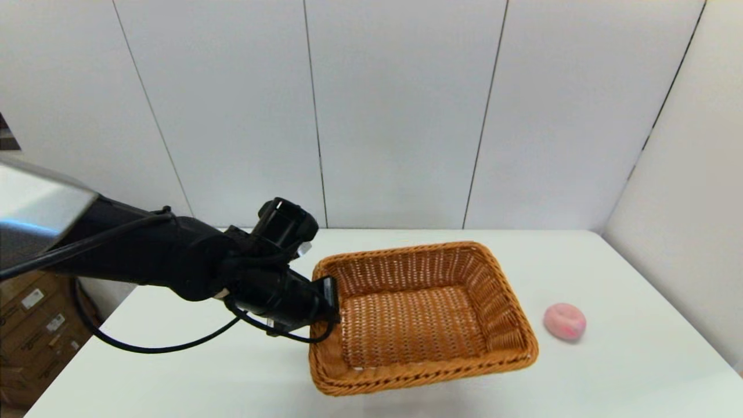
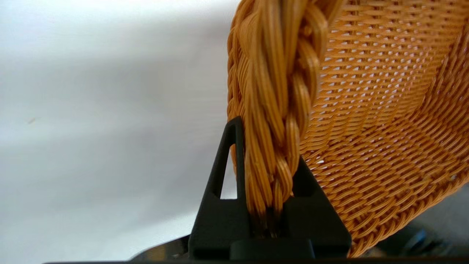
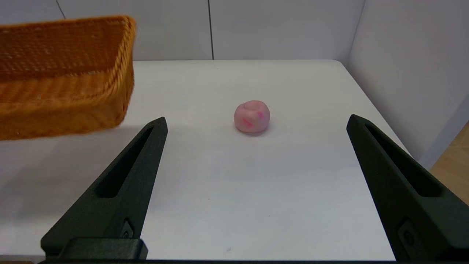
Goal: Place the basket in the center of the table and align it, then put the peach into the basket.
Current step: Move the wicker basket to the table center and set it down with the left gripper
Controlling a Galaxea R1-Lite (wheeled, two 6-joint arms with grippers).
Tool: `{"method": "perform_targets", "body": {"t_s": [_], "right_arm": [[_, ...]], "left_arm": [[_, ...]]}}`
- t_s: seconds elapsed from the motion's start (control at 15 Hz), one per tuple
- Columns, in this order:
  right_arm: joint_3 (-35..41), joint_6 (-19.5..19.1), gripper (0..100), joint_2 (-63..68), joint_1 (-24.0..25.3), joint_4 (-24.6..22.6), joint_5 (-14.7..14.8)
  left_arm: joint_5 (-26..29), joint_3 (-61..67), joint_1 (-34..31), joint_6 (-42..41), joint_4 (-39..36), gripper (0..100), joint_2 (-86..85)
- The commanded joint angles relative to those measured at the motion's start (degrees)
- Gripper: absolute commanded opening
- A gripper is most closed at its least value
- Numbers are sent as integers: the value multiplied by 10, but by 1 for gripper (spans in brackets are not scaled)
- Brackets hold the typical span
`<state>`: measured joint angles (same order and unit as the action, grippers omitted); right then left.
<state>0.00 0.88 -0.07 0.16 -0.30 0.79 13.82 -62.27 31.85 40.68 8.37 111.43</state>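
1. I see the basket (image 1: 415, 316) near the middle of the white counter (image 1: 627, 371). It is a rectangular tray of orange-brown wicker with flared sides, an open-weave floor and a thick braided rim. It has no handles and nothing inside.
2. In the head view its long sides are slightly skewed to the counter's edges. In the right wrist view its near right corner looks lifted off the surface, with a shadow beneath, though I cannot tell whether the whole basket is clear of the counter.
3. My left gripper (image 1: 332, 302) reaches in from the left and is clamped on the basket's left rim. In the left wrist view the two black fingers (image 2: 223, 190) stand one on each side of the braid (image 2: 278, 110), one outside the wall and one inside, pressed against the weave.
4. The peach (image 1: 564, 321) sits on the counter to the right of the basket, near it but not touching. It is small and round, pale pink with deeper pink streaks and a shallow dimple on top, and far smaller than the basket.
5. My right gripper (image 3: 256, 183) does not show in the head view. Its own camera shows the fingers spread wide apart with nothing between them, well above the counter's near right part, with the peach ahead of them and the basket's corner off to one side.
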Motion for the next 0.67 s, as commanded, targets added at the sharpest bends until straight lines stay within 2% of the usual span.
{"method": "perform_targets", "body": {"t_s": [0.07,0.67], "right_arm": [[0,0,100,0,0,0,-1],[0,0,100,0,0,0,0]], "left_arm": [[11,-6,1,-26,2,0,38],[23,-44,1,-39,2,0,85]]}}
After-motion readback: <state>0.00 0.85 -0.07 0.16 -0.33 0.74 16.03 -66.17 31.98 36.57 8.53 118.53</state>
